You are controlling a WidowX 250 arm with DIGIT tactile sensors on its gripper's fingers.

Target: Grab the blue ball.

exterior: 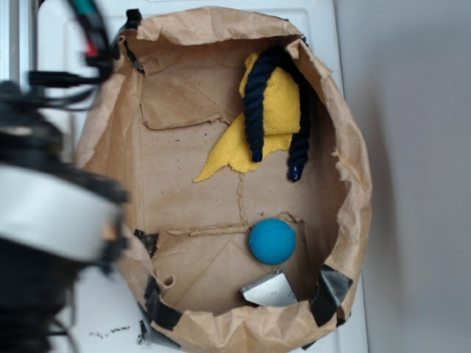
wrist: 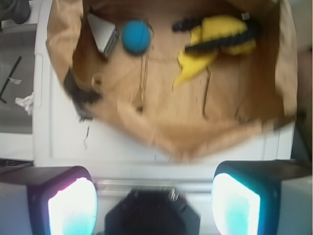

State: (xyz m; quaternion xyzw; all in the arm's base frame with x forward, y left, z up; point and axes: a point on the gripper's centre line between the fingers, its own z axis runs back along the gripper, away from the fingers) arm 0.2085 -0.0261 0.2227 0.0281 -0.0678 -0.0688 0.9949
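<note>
The blue ball (exterior: 272, 240) (wrist: 135, 36) is a small teal round ball lying on the floor of a brown paper-lined box (exterior: 184, 154) (wrist: 161, 103), near its lower right in the exterior view. My gripper (wrist: 154, 203) is open, its two glowing pads (wrist: 73, 208) wide apart with nothing between them. It hangs outside the box over the white surface, well away from the ball. In the exterior view the arm (exterior: 51, 213) is a blurred dark and grey mass at the left edge, and the fingers are not distinguishable there.
A yellow cloth (exterior: 276, 118) (wrist: 220, 34) with a dark navy rope (exterior: 257, 110) (wrist: 215, 27) draped over it lies at the box's far end. A grey metallic wedge (exterior: 271, 289) (wrist: 102, 32) sits close beside the ball. Crumpled paper walls (exterior: 353, 184) ring the box.
</note>
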